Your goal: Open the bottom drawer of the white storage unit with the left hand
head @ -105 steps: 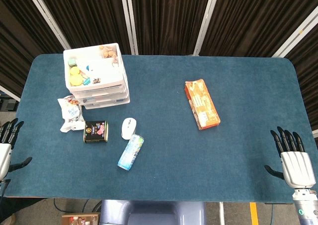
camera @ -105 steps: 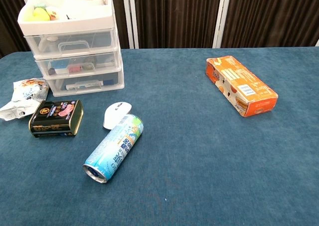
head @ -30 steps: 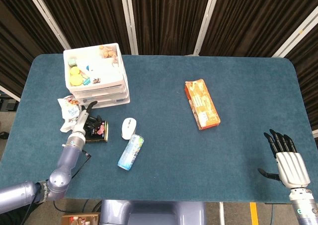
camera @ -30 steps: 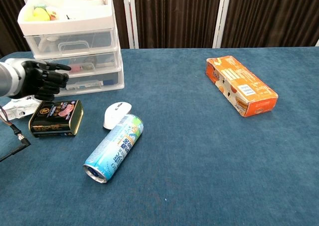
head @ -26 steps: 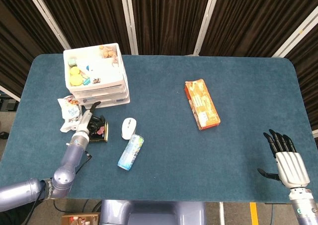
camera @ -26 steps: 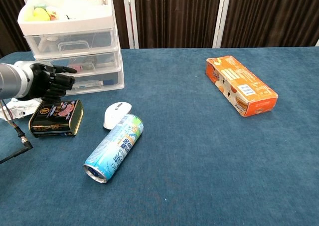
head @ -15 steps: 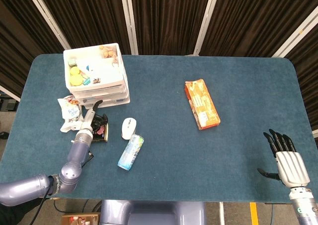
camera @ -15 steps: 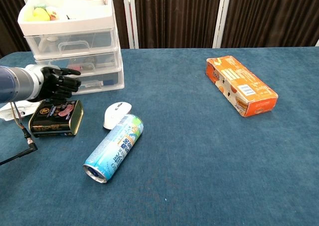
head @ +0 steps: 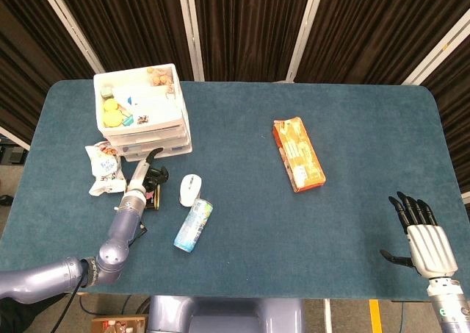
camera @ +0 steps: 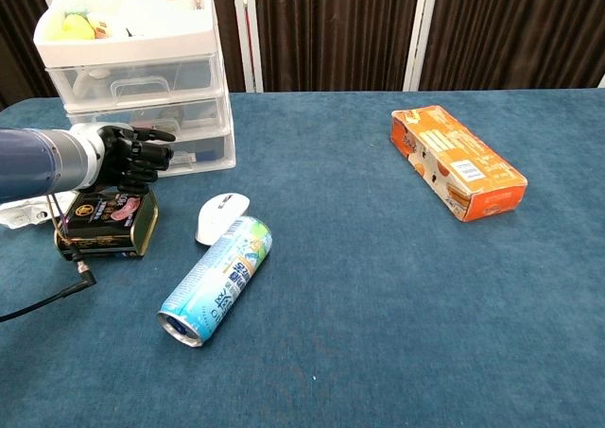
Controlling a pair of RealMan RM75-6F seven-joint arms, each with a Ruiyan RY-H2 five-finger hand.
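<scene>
Chest view: my left hand (camera: pixel 130 156) hangs just in front of the bottom drawer (camera: pixel 168 153) of the white unit (camera: pixel 142 78), fingers curled in with the thumb out toward the drawer front; I cannot tell if it touches. The drawer sits flush with the ones above it. The unit stands at the table's (head: pixel 242 134) far left corner. Below my hand lies a dark tin (camera: pixel 102 224), with a mouse (camera: pixel 221 214) and a can (camera: pixel 216 279) beside it. An orange box (camera: pixel 458 162) lies well apart. My right hand (head: pixel 426 239) rests spread, holding nothing, at the near right edge.
</scene>
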